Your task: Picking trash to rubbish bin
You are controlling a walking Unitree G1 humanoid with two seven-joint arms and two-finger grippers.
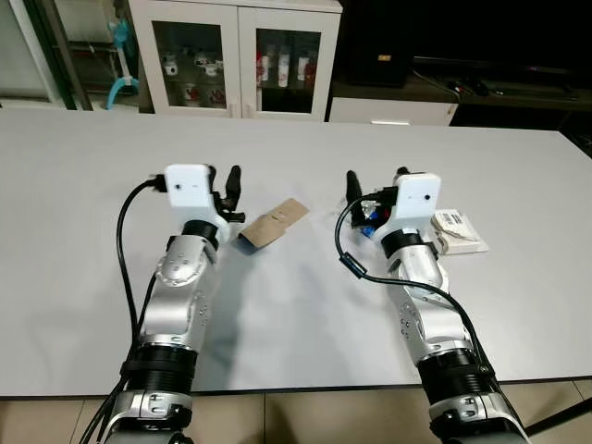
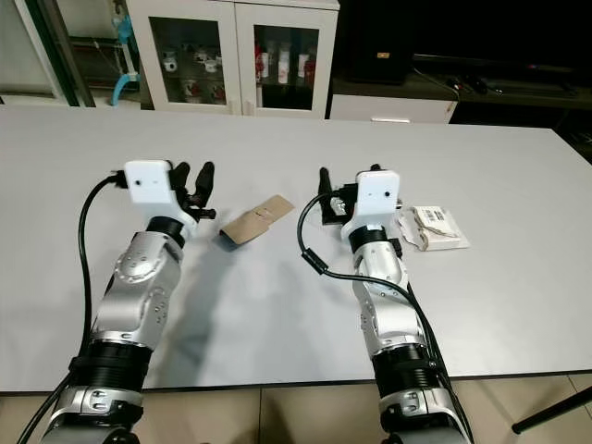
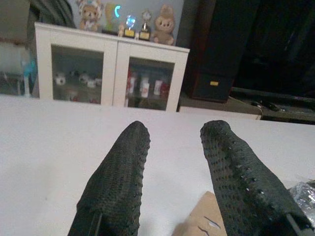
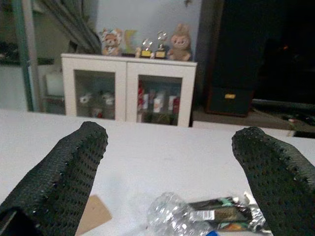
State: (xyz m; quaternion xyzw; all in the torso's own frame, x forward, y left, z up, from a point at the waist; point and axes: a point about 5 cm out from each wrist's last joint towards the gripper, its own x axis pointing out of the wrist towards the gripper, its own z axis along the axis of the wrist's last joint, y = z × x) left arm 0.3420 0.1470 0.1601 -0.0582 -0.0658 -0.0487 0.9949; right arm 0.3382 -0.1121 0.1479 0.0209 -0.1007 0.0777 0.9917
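A flat brown cardboard piece (image 1: 275, 222) lies on the white table (image 1: 296, 324) between my two arms. Just left of it hovers my left gripper (image 2: 194, 174), open, with nothing between its fingers (image 3: 120, 177); the cardboard's edge (image 3: 206, 223) shows beside one finger. A crumpled clear plastic bottle (image 4: 197, 216) with a blue cap and a dark wrapper lie under my right gripper (image 1: 376, 183). That gripper is open wide, its fingers (image 4: 64, 172) standing on either side above the bottle and wrapper. A white printed packet (image 1: 458, 231) lies to the right of the right wrist.
A white cabinet with glass doors (image 1: 236, 55) stands behind the table's far edge, with dark furniture (image 1: 462, 55) to its right. The table's front edge (image 1: 305, 387) runs just ahead of my body, with tiled floor below.
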